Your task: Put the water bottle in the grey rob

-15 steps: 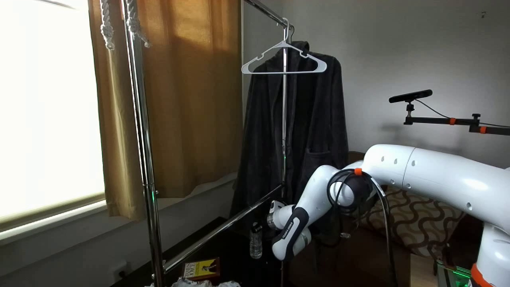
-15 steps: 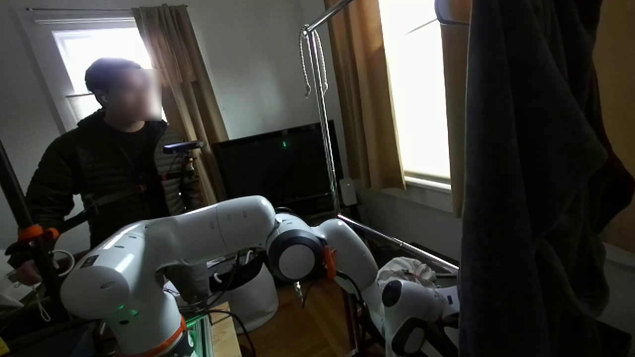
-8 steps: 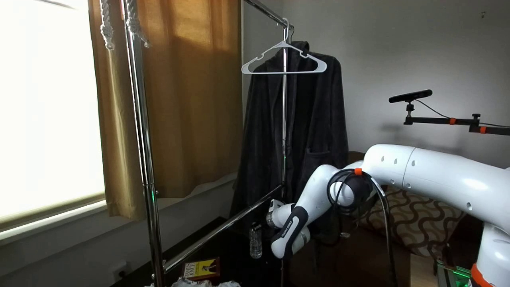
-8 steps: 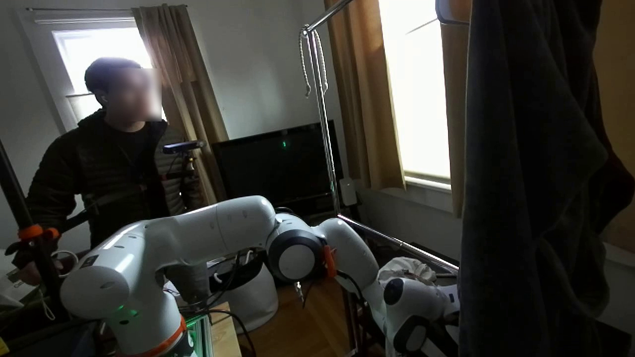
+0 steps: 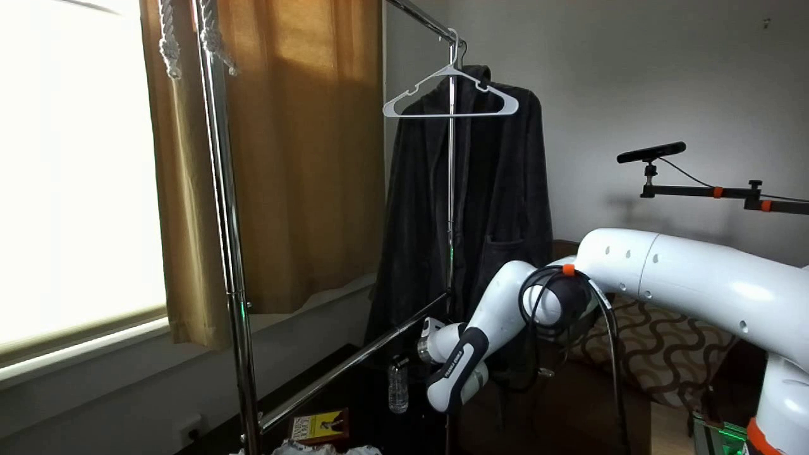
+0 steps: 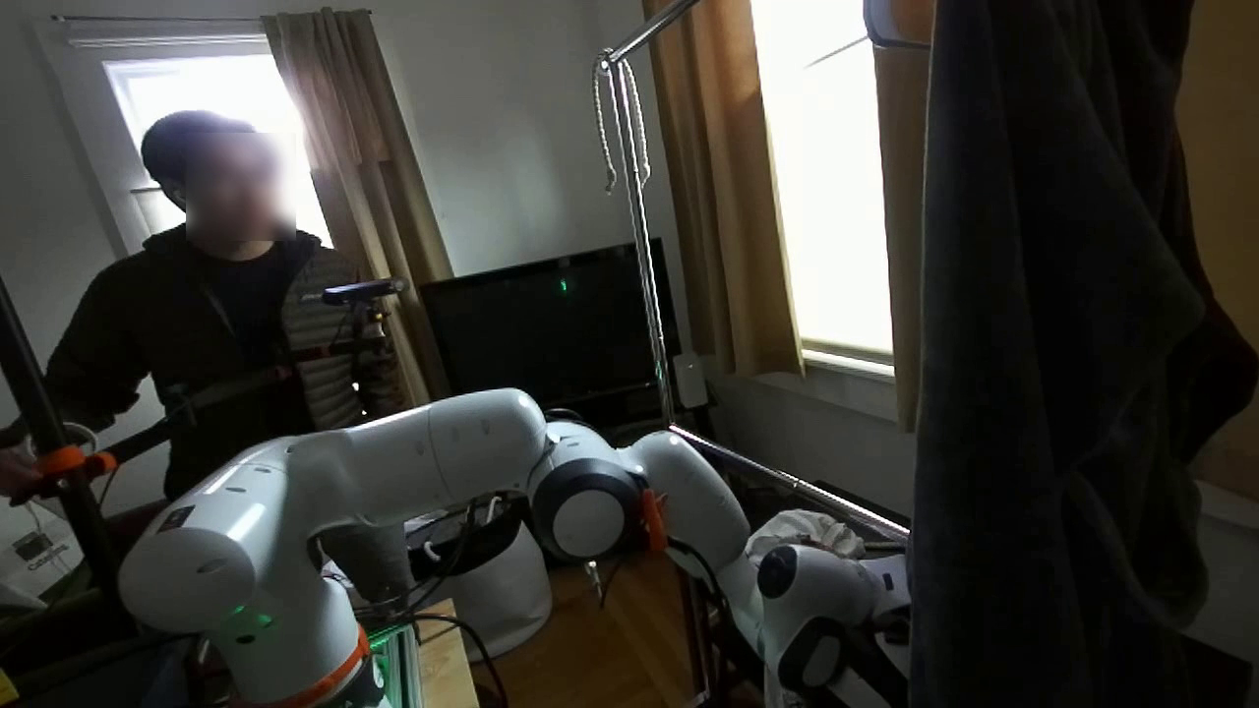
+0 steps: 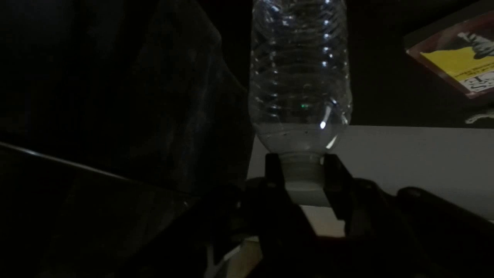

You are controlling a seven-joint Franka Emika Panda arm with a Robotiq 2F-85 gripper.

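Compared with a moment ago, we see the water bottle (image 5: pixel 398 392) slightly further left in an exterior view, near the grey robe (image 5: pixel 519 177); the gripper (image 7: pixel 303 172), narrowly parted, pinches the bottle's cap.

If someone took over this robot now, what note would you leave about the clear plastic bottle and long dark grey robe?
Gripper: the black two-fingered gripper is closed around the capped end of the clear ribbed plastic water bottle.
Where: the bottle is near upright, base down; whether it is lifted clear, I cannot tell. The long dark grey robe hangs at the shiny metal rack.
Done: bottle gripped.
Left: put it in the robe, perhaps its pocket.
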